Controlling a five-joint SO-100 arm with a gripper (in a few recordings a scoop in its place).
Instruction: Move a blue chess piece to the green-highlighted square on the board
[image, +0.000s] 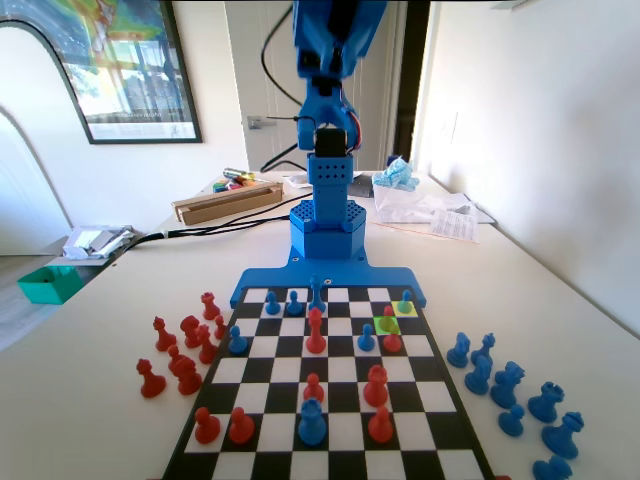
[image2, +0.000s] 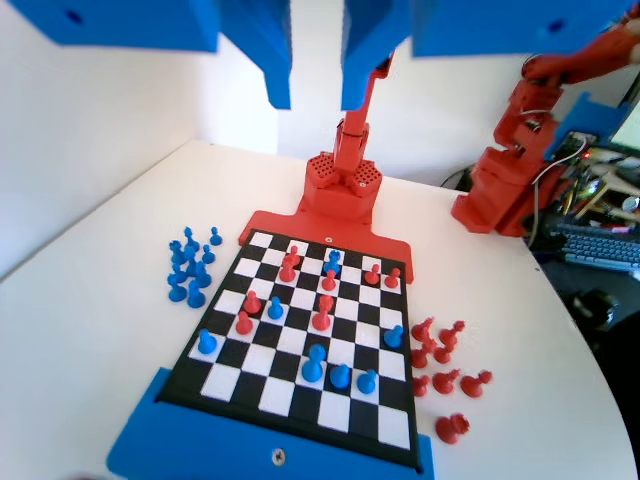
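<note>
Task piece: small blue plastic pawn (image: 404, 300) with a round head and flared base, shorter than the blue pieces near it. It stands upright in the second row from the blue arm (image: 325, 120), in the right-hand edge column in the fixed view, on the pale yellow-tinted square (image: 410, 310). Nothing is touching it.

The bright lime green-highlighted square (image: 382, 324) is diagonally next to it, one row nearer the camera and one column left. A red plastic piece (image: 391, 335) stands on it or at its near edge; I can't tell which.

The fixed view shows the tints on the flat black-and-white chequered board (image: 330, 440), the arm raised well above it, and loose blue pieces (image: 510, 390) on the white table (image: 80, 430) to the right, with loose red pieces (image: 180, 355) to the left.

The wrist view has no tints. The same pawn (image2: 207, 343) sits in the left edge column, with the red piece (image2: 243, 322) diagonally beyond it. The blue two-finger gripper (image2: 315, 60) hangs high over the board (image2: 300, 400) with its jaws almost closed and nothing between them.
</note>
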